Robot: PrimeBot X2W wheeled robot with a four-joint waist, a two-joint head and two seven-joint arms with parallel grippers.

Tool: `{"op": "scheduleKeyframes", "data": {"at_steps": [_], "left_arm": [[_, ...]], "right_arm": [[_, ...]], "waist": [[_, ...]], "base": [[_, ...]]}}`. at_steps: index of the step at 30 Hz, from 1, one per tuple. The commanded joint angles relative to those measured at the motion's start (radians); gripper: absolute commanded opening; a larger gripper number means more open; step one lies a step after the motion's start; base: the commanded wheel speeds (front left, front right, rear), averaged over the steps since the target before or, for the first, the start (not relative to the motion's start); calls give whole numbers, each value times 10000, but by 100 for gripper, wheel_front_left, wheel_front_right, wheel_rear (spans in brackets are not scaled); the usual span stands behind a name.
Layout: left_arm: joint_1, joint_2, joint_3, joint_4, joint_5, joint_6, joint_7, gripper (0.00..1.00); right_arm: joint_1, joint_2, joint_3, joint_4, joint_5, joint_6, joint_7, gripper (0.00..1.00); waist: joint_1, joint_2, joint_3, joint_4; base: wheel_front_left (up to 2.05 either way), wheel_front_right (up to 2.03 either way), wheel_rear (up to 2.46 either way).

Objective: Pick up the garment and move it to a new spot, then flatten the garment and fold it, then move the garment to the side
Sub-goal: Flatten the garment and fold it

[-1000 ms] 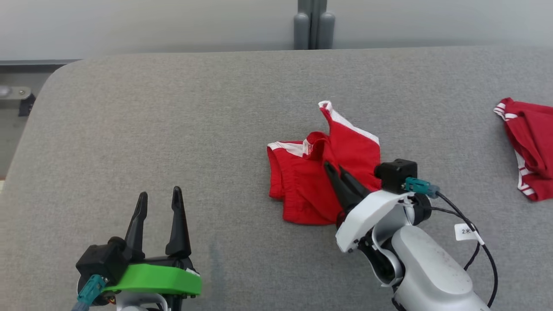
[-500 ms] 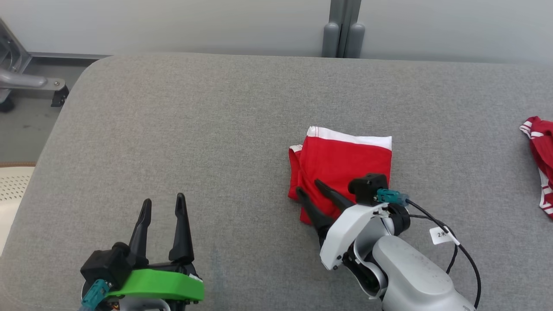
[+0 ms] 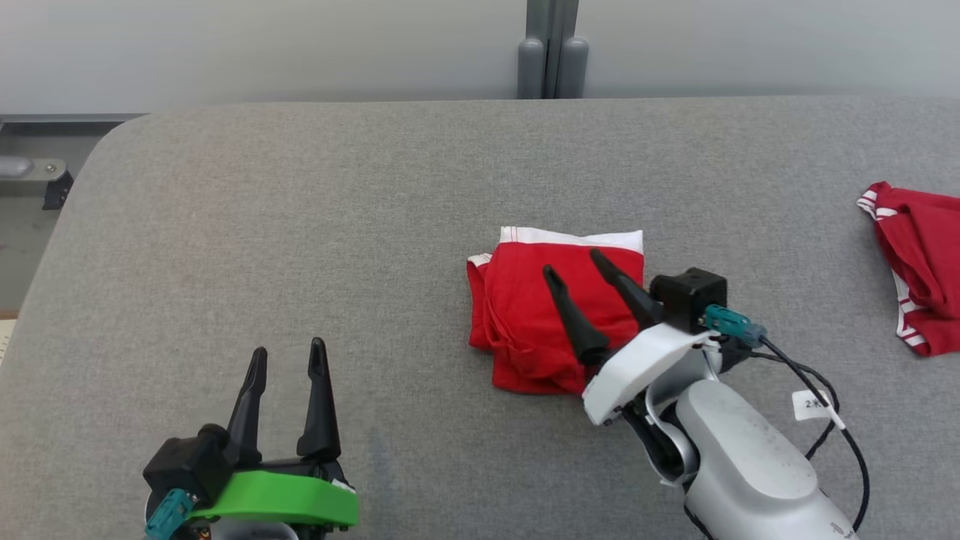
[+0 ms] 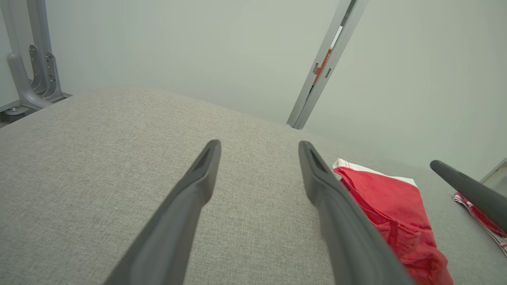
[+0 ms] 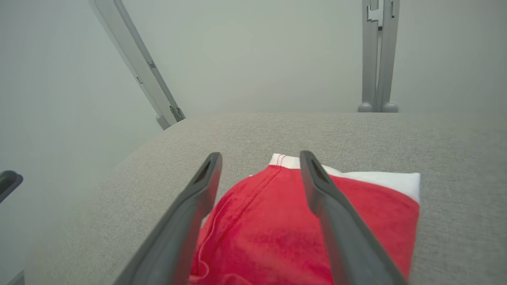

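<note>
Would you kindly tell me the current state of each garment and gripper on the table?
Middle garment: folded, lying flat, white band at far edge.
Other garment: crumpled, far right.
Left gripper: jaws open, empty.
Right gripper: jaws open, over the folded one, not gripping.

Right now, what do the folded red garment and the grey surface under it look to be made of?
Folded red garment: soft knit fabric, probably cotton jersey, matte. It creases loosely and shows stitched seams and a white waistband.
Grey surface: woven, upholstery-like textile, matte, with a fine heathered grain and a rounded, padded-looking corner. What lies beneath it cannot be told.
</note>
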Motion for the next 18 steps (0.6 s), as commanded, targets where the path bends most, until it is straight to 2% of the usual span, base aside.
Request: {"op": "scheduleKeyframes", "data": {"at_steps": [1,7,8,9,10,11,14,18], "left_arm": [[9,36,-15,20,21,-31,-22,100],[-170,13,-48,74,55,-73,-46,100],[-196,6,-59,91,50,-88,-48,100],[-247,1,-65,109,53,-105,-53,100],[-289,-2,-70,123,51,-109,-55,100],[-330,-9,-81,152,45,-154,-60,100],[-437,-29,-98,221,51,-197,-63,100],[-546,-61,-64,309,58,-216,-77,100]], "right_arm": [[222,-61,-287,-97,-272,-9,-86,100],[678,-49,-1023,-447,-1212,-9,11,100],[708,-42,-945,-473,-1346,-9,14,85],[733,-35,-813,-421,-1535,-9,108,35],[748,-33,-668,-329,-1638,-9,152,24],[737,-32,-473,-194,-1713,-9,206,0],[480,-17,163,302,-1826,-9,213,0],[140,6,1053,992,-1384,-9,97,0]], "waist": [[0,0,32,-83],[0,0,158,-199],[0,0,186,-200],[0,0,230,-190],[0,0,271,-173],[0,0,320,-143],[0,0,433,-17],[0,0,502,207]], "base": [[0,0,0],[0,0,0],[0,0,0],[0,0,0],[0,0,0],[0,0,0],[0,0,0],[0,0,0]]}}
